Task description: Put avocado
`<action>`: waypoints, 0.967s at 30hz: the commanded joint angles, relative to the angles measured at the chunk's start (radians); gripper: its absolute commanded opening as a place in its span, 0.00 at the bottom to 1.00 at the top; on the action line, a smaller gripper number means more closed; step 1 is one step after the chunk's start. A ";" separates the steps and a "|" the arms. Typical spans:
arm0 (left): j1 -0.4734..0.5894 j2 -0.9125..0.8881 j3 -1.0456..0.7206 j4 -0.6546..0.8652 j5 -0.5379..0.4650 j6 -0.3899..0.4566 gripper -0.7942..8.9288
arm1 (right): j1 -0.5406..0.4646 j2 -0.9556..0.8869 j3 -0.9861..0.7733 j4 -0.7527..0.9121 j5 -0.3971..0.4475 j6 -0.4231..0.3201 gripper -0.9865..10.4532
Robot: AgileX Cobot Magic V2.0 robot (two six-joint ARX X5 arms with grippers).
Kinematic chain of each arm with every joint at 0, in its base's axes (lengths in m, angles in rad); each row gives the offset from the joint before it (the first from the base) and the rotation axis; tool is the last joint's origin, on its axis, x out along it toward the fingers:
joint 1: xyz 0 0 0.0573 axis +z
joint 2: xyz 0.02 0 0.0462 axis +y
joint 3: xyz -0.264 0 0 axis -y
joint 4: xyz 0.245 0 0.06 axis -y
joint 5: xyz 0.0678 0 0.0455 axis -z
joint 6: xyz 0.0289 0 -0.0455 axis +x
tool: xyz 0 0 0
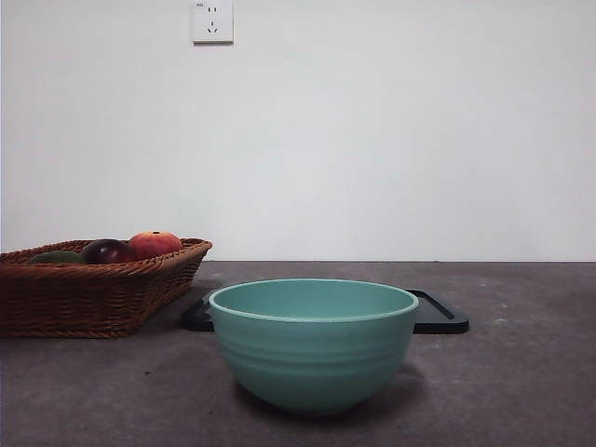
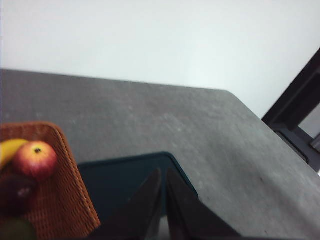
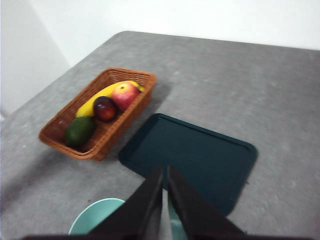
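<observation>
While both grippers' fingers clenched, empty, avocado [image 3: 79,130] lies in basket [image 3: 131,110], long axis along basket.

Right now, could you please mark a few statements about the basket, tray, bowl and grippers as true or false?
1. The avocado lies in the wicker basket. True.
2. The teal bowl holds a banana. False: no fruit shows in it; the banana is in the basket.
3. The dark tray has nothing on it. True.
4. The left gripper holds the red apple. False: its jaws are shut on nothing.
5. The right gripper is shut. True.
</observation>
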 commanded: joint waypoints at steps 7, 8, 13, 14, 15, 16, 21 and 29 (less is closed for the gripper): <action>-0.026 -0.018 0.024 -0.027 0.008 0.013 0.10 | 0.013 -0.014 0.023 -0.009 -0.005 -0.017 0.10; -0.026 -0.018 0.024 -0.027 0.008 0.013 0.10 | 0.013 -0.014 0.023 -0.009 -0.005 -0.016 0.10; -0.026 -0.018 0.024 -0.040 0.008 0.014 0.11 | 0.013 -0.014 0.023 -0.014 -0.005 -0.010 0.10; -0.026 -0.018 0.024 -0.045 0.008 0.016 0.12 | 0.013 -0.013 0.023 -0.015 -0.005 -0.006 0.10; -0.027 -0.018 0.024 -0.047 0.008 0.020 0.17 | 0.013 -0.013 0.023 -0.016 -0.005 -0.003 0.10; -0.028 -0.018 0.024 -0.048 0.008 0.026 0.23 | 0.013 -0.013 0.023 -0.016 -0.005 -0.002 0.12; -0.042 -0.018 0.024 -0.046 0.008 0.040 0.61 | 0.013 -0.013 0.023 -0.015 -0.004 0.002 0.49; -0.045 -0.018 0.024 -0.042 0.008 0.039 0.66 | 0.013 -0.013 0.023 -0.014 -0.003 0.002 0.59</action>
